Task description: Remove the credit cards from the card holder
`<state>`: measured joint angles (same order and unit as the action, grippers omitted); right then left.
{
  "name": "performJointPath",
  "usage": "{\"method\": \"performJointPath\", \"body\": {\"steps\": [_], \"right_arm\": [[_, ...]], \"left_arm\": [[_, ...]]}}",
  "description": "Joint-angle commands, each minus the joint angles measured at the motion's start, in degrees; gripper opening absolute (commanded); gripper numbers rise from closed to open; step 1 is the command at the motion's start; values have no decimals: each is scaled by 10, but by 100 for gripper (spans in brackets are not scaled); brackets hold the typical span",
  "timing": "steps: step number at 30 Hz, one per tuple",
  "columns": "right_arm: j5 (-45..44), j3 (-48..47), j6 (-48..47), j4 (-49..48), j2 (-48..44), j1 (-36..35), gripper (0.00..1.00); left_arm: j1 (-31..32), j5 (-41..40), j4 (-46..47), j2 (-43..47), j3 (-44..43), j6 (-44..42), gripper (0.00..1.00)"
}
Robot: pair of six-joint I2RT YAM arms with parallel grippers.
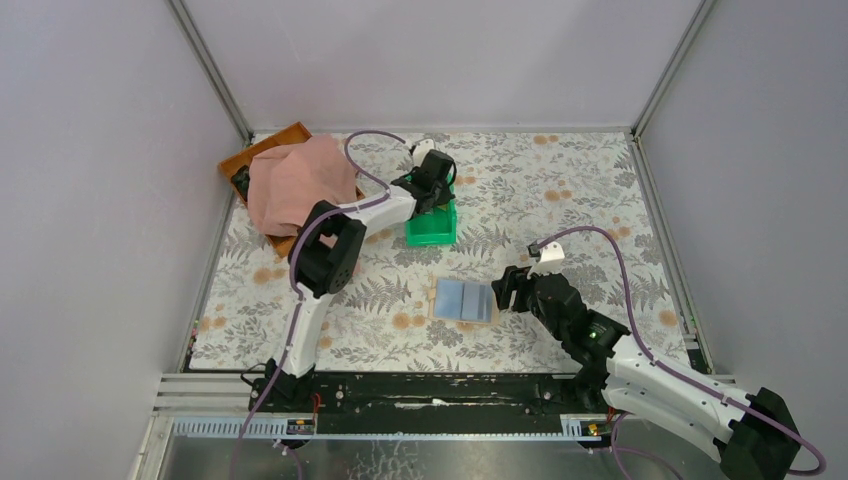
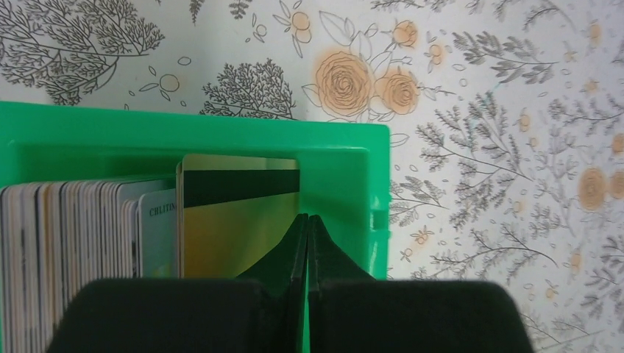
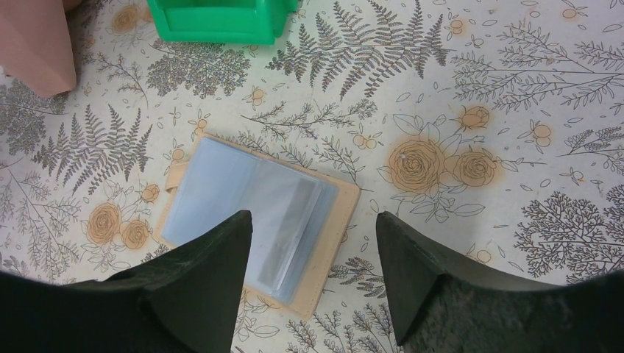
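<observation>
The card holder (image 1: 463, 300) lies open on the floral table, pale blue sleeves up, tan rim showing. In the right wrist view it (image 3: 221, 184) lies just below my open, empty right gripper (image 3: 313, 217), and a grey card (image 3: 291, 220) shows inside a sleeve. My right gripper (image 1: 510, 288) hovers at the holder's right edge. My left gripper (image 1: 432, 185) is over the green bin (image 1: 432, 225). In the left wrist view it (image 2: 307, 218) is shut with nothing between the jaws. A yellow card with a dark stripe (image 2: 235, 220) stands in the bin (image 2: 338, 143), just left of the fingertips, beside several other upright cards (image 2: 81, 235).
A pink cloth (image 1: 295, 180) covers a wooden tray (image 1: 262, 150) at the back left, close to the left arm. The bin (image 3: 213, 18) and cloth (image 3: 33, 44) also show at the top of the right wrist view. Grey walls enclose the table.
</observation>
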<state>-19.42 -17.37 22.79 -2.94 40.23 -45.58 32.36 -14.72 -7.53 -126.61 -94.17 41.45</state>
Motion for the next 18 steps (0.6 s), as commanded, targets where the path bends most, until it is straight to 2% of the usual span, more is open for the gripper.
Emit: {"method": "performJointPath", "body": {"steps": [1,18], "right_arm": [[-5,-1,3,-23,-3,5,70],[-7,0,3,-25,2,6,70]], "left_arm": [[2,3,-30,-24,-39,-7,0],[2,-52,-88,-56,-81,-18,0]]}}
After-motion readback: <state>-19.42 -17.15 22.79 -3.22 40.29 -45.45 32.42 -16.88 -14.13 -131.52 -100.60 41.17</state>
